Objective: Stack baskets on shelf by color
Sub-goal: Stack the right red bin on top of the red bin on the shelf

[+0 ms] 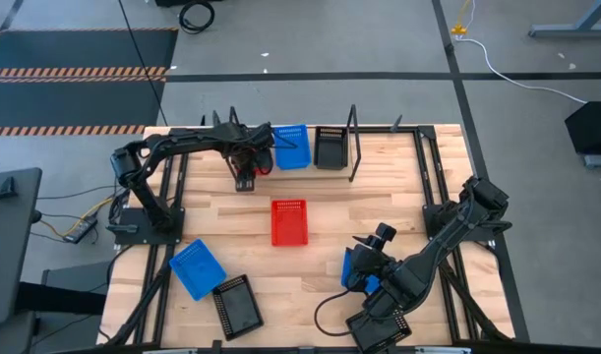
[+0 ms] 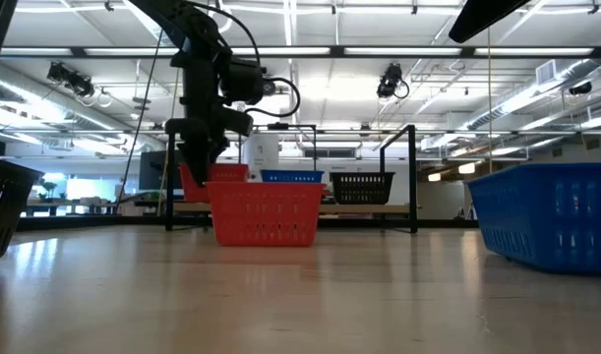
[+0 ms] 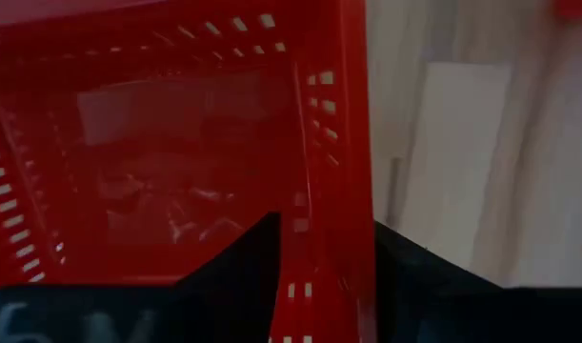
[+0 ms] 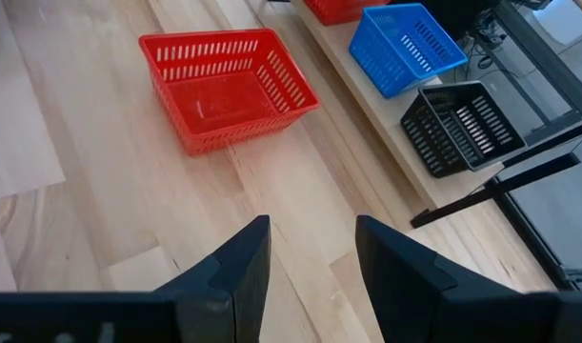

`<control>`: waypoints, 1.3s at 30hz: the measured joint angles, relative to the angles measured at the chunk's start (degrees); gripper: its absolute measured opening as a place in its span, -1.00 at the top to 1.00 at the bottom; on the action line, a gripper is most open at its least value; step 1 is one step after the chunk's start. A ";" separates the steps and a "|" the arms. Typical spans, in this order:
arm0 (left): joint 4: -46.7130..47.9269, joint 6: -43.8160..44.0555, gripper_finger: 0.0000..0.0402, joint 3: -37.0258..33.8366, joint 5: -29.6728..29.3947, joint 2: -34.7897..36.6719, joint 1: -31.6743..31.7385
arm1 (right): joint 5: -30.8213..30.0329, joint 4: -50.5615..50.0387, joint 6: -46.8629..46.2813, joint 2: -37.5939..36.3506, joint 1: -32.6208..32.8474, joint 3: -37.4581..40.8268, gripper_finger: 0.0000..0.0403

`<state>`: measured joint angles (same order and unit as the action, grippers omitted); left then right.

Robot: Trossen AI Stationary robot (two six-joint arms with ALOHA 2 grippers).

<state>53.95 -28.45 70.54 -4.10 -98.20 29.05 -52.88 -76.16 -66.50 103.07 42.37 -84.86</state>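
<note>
**Left gripper at the red basket on the shelf**

Looking down from above, we see the left gripper point(image 1: 247, 167) reached across to the far left part of the shelf point(image 1: 371, 131), where a red basket on the shelf point(image 3: 176, 143) fills its wrist view. One dark finger sits inside the basket and the other outside, so the jaws straddle its side wall. They are partly open, and we cannot tell whether they actually press the wall. In the level view that basket point(image 2: 213, 175) shows just behind the arm.

Along the same shelf, to the right of the gripper, stand a blue basket on the shelf point(image 1: 292, 146) and, beside it, a black basket on the shelf point(image 1: 330, 146). A thin black wire upright point(image 1: 353, 143) rises just right of the black one.

On the table point(image 1: 330, 206), another red basket point(image 1: 289, 221) stands alone near the middle. At the near left lie a blue basket point(image 1: 196, 267) and, close by it, a black basket point(image 1: 237, 305).

The right gripper point(image 4: 312, 257) hangs above bare wood at the near right of the table, its fingers partly open and holding nothing. From above, a further blue basket point(image 1: 351, 267) peeks out beside that arm, and another black one point(image 1: 379, 329) lies partly under it near the front edge.
</note>
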 joint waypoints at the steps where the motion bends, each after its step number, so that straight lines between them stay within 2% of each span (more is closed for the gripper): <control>1: 0.00 -0.34 0.38 0.00 -0.24 0.00 0.01 | -0.01 0.00 0.00 0.00 0.00 0.00 0.19; 12: -0.34 -0.77 0.75 -0.02 -0.37 0.00 0.32 | 0.02 0.00 0.02 0.00 0.00 0.00 0.19; 20: -0.82 -0.99 0.89 -0.02 -0.94 0.07 1.41 | 0.02 0.02 0.02 0.00 0.00 0.00 0.19; 25: -0.83 -0.43 0.85 -0.02 -0.78 0.07 1.65 | 0.02 0.02 0.02 0.00 0.00 0.00 0.19; 39: -0.61 2.23 0.54 -0.04 -0.50 0.05 1.63 | 0.02 0.02 -0.81 0.00 0.00 0.00 0.19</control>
<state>53.34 -26.22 70.50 -4.61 -98.15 30.68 -52.86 -76.14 -67.31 103.07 42.37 -84.86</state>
